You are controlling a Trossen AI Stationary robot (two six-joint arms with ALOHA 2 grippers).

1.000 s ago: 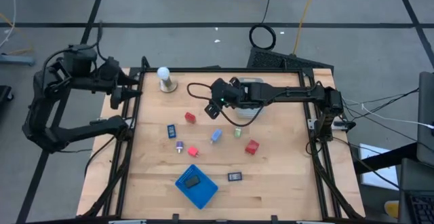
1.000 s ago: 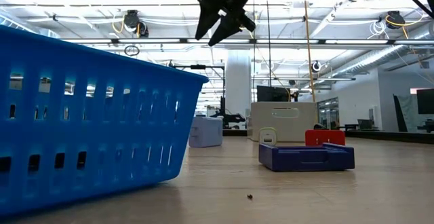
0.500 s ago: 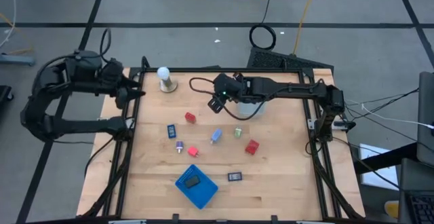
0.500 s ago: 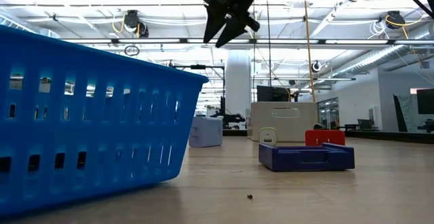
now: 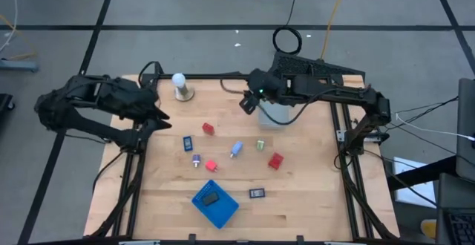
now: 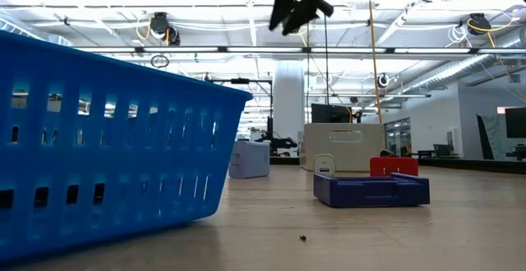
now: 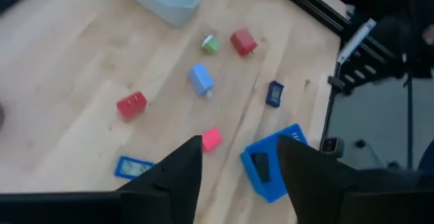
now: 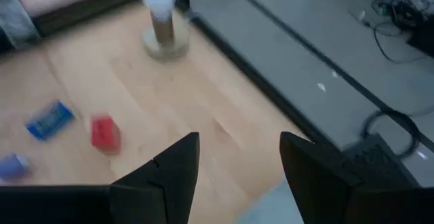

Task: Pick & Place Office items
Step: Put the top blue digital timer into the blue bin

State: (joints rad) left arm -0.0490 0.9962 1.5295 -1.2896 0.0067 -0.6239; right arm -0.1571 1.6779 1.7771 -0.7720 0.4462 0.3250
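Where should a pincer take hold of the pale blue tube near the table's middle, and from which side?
Probably from straight above, closing across the narrow width at mid-length. The pale blue tube lies flat and slanted on the table, with bare wood along both long sides.

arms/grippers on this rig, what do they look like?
Both arms are dark, slim, jointed links with black cables looped alongside. The left gripper and right gripper each have two broad, tapered black fingers. A small green light glows on the right arm's wrist.
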